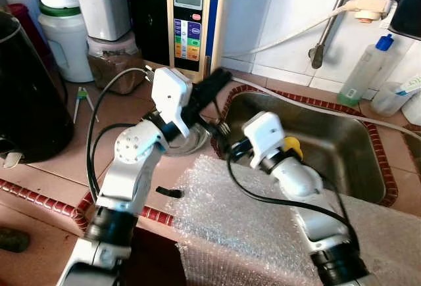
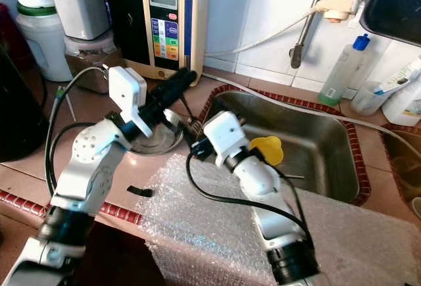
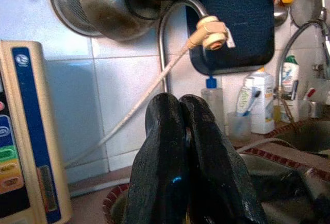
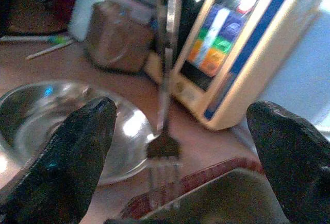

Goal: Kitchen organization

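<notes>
Hanging tines-down between the two arms, fork [image 4: 164,149] with its handle rising toward the left gripper [image 1: 220,79], tines just over the red-tiled rim where desk [image 1: 125,112] meets sink [image 1: 342,144]. Pressed together along their whole length, left fingers [image 3: 170,172], as the left wrist view gives them; cannot tell from the pictures whether the fork handle sits pinched between them, though the handle runs up to their tips in the right wrist view. Spread wide on either side of the fork, right fingers [image 4: 77,152], with the tines in the open gap between them and touching neither. Reaching from the sink side toward the fork, right gripper [image 2: 195,143], its white wrist block tilted up and its silver forearm lying over a sheet of bubble wrap [image 1: 223,220] draped across the desk edge. Bent at the elbow over the desk front, left arm, forearm raised and aimed toward the tiled wall, fingers stretched out above a steel bowl [image 4: 62,116]. Sitting on the desk just beside the fork, that bowl, near the sink corner. Standing behind it against the wall, a beige water purifier [image 1: 195,20] with coloured buttons. Lying inside the sink by the right wrist, something yellow [image 2: 268,149].
</notes>
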You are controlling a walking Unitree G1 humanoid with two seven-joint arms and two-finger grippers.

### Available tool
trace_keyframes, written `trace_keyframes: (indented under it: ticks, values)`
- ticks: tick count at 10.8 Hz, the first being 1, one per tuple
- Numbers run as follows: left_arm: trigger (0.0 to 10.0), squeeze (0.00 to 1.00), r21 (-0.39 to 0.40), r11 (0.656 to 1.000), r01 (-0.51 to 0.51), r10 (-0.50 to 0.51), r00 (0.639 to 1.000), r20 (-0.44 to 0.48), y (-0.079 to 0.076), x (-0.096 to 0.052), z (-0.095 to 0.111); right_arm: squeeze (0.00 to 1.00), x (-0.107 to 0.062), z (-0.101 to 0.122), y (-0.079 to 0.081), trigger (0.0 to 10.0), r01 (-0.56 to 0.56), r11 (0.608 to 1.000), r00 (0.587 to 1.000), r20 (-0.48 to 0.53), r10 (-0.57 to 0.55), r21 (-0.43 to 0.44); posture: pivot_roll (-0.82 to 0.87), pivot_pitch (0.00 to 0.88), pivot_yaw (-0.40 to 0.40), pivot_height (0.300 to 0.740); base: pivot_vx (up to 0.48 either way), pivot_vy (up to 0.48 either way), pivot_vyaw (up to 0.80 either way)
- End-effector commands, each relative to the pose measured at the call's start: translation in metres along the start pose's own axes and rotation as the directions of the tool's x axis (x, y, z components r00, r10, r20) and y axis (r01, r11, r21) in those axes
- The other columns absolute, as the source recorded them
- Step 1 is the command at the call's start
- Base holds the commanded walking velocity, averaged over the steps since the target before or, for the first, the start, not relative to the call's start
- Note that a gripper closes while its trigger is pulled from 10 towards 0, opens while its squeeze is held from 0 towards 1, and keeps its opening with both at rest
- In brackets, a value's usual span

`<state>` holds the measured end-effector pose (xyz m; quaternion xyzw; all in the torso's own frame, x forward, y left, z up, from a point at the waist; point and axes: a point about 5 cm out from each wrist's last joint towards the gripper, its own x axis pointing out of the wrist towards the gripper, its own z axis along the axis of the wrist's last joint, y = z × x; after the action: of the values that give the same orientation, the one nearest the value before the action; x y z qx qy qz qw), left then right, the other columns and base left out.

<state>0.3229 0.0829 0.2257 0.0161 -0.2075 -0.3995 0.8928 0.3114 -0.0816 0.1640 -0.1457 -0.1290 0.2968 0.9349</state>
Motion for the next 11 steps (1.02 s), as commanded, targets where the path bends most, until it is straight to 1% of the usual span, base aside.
trace_keyframes:
  ticks: [1,2,3,7,8,9,11]
  values:
    - [0.0,0.00,-0.009,0.999,0.033,-0.033,0.999,0.012,-0.007,0.003,0.004,0.00,0.004,0.001,0.002,0.0,-0.027,1.000,1.000,0.010,0.027,0.001,0.17,0.000,-0.063,0.740,0.000,0.000,0.00]
    - [0.0,0.00,-0.026,0.999,0.043,-0.042,0.999,0.019,-0.011,0.003,0.005,0.00,0.006,-0.002,0.008,0.0,-0.063,0.998,0.998,0.005,0.063,0.001,0.17,0.000,-0.066,0.740,0.000,0.000,0.00]
    - [0.0,0.00,-0.040,0.998,0.050,-0.050,0.998,0.025,-0.013,0.003,0.008,0.00,0.006,-0.003,0.010,0.0,-0.071,0.997,0.997,0.009,0.071,0.003,0.17,0.000,-0.068,0.740,0.000,0.000,0.00]
    - [0.0,0.00,-0.072,0.995,0.067,-0.066,0.998,0.009,-0.020,0.000,0.007,0.00,0.007,-0.004,0.008,0.0,-0.075,0.997,0.997,0.026,0.075,-0.003,0.17,0.000,-0.071,0.740,0.000,0.000,0.00]
    - [0.0,0.00,-0.078,0.994,0.070,-0.070,0.998,0.001,-0.022,-0.002,0.007,0.00,0.009,-0.004,0.009,0.0,-0.073,0.997,0.997,0.032,0.073,-0.007,0.17,0.000,-0.072,0.740,0.000,0.000,0.00]
    - [0.0,0.00,-0.082,0.996,0.045,-0.046,0.999,-0.005,-0.021,-0.004,0.006,0.00,0.011,-0.004,0.006,0.0,-0.035,0.999,0.999,0.031,0.036,-0.025,0.17,0.000,-0.074,0.740,0.000,0.000,0.00]
    - [0.0,0.00,-0.084,0.996,0.042,-0.045,0.999,-0.031,-0.023,-0.010,-0.001,0.00,0.013,-0.002,0.002,0.0,-0.025,0.999,0.999,0.045,0.027,-0.043,0.17,0.000,-0.075,0.740,0.000,0.000,0.00]
